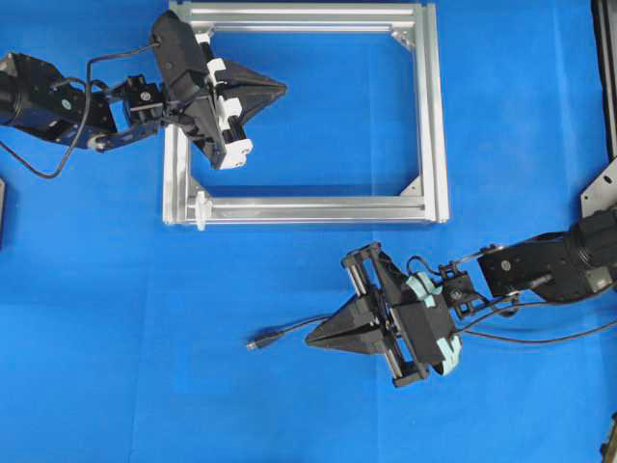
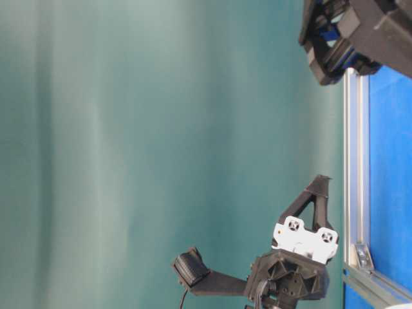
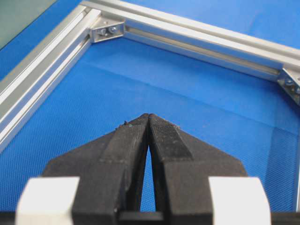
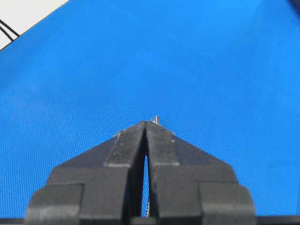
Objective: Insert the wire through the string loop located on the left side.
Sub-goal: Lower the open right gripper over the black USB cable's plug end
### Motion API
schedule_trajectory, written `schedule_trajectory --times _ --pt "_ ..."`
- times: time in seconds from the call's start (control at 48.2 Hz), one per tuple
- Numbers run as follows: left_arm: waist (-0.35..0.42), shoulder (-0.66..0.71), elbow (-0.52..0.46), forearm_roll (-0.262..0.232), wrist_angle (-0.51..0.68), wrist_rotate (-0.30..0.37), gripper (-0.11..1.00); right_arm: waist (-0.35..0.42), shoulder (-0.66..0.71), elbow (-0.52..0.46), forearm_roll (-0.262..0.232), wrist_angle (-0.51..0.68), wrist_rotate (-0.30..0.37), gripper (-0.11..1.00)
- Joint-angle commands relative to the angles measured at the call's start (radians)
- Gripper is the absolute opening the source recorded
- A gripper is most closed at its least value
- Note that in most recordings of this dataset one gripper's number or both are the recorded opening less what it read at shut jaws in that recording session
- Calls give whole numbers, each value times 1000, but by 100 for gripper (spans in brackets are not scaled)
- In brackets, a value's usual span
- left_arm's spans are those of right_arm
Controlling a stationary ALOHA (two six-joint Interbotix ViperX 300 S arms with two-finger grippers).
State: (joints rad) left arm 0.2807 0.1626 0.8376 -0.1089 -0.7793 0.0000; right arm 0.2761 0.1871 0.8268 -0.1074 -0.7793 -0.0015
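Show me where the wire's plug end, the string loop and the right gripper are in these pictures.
wire [image 1: 256,341], overhead view, on its small plug end lying on the blue surface.
string loop [image 1: 201,208], overhead view, on the white string at the frame's lower-left corner.
right gripper [image 1: 312,340], overhead view, at its closed fingertips.

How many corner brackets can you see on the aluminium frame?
3 show overhead: top-right corner bracket, bottom-right, bottom-left. The top-left corner of the frame is hidden under the left gripper, so a fourth may be there.
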Motion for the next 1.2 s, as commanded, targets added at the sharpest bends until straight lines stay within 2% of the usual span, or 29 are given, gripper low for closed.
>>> schedule_trajectory --times 0.0,0.291,0.643,0.685,0.747,0.809,0.913,0.996,1.038,1.1,1.183 --pt "-8 -37 -17 15 18 -8 0 -2 -58 -14 3 -6 9 1" --pt "-8 -37 -20 20 20 -6 0 -2 -63 -28 11 83 17 -2" --pt "-3 -38 -15 20 20 -3 0 -6 -61 -26 12 97 64 0" --pt "-3 -38 -17 20 20 -3 0 -6 -63 -26 15 95 72 4" --pt "-3 -38 -17 20 20 -3 0 -6 -61 -29 26 97 80 17" --pt "-3 -38 -15 20 20 -3 0 -6 -61 -28 40 97 81 33" --pt "-3 -38 -15 20 21 -3 0 -6 -61 -26 61 92 80 66" --pt "-3 -38 -14 20 21 -3 0 -6 -61 -28 66 92 80 88" --pt "-3 -38 -14 20 23 -3 0 -8 -58 -29 67 92 78 90" --pt "-3 -38 -14 20 23 -3 0 -8 -55 -32 71 92 80 86" --pt "-3 -38 -14 20 23 -5 0 -11 -43 -38 78 91 78 87"
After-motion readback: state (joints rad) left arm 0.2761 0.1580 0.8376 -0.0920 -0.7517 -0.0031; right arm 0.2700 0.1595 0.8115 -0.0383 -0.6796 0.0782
